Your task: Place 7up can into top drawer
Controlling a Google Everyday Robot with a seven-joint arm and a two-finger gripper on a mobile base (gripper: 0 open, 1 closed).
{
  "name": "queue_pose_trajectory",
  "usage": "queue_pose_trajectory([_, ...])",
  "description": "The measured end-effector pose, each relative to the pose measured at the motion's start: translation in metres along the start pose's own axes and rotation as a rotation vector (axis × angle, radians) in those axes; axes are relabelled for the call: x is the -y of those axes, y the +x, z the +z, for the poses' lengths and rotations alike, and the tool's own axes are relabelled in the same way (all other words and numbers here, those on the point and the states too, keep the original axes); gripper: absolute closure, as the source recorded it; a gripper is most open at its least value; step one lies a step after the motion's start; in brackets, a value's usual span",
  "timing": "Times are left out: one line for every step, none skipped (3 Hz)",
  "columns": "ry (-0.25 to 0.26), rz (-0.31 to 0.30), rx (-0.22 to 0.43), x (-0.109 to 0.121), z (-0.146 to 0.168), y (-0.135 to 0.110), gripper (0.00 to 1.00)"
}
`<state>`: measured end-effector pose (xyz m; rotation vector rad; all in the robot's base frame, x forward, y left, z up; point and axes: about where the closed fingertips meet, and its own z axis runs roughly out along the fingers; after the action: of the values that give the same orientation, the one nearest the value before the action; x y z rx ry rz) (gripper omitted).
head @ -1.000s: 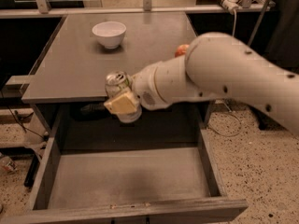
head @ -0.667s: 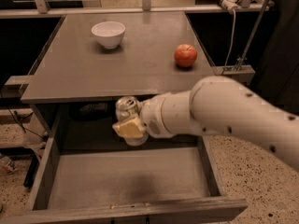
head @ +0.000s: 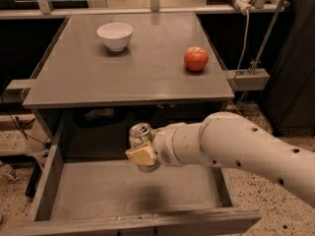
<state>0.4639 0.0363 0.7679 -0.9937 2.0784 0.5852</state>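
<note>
One 7up can (head: pixel 139 133) sits clasped in your gripper (head: pixel 143 155) at the centre of the frame. Its pull-tab top shows above the fingers, and it hangs over the rear of the open top drawer (head: pixel 123 193), just below the table (head: pixel 123 77) edge. A white bowl (head: pixel 114 36) and a red apple (head: pixel 196 58) stand on the table in the upper frame.
</note>
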Motion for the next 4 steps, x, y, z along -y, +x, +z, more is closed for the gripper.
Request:
queue_pose_trajectory([0.011, 0.036, 0.027, 0.002, 0.014, 0.005, 1.0])
queue_pose_trajectory([0.019, 0.126, 0.052, -0.006, 0.049, 0.032, 1.0])
queue_pose_trajectory([0.069, 0.177, 0.104, 0.004, 0.072, 0.046, 1.0])
queue_pose_trajectory([0.174, 0.191, 0.199, 0.037, 0.083, 0.036, 1.0])
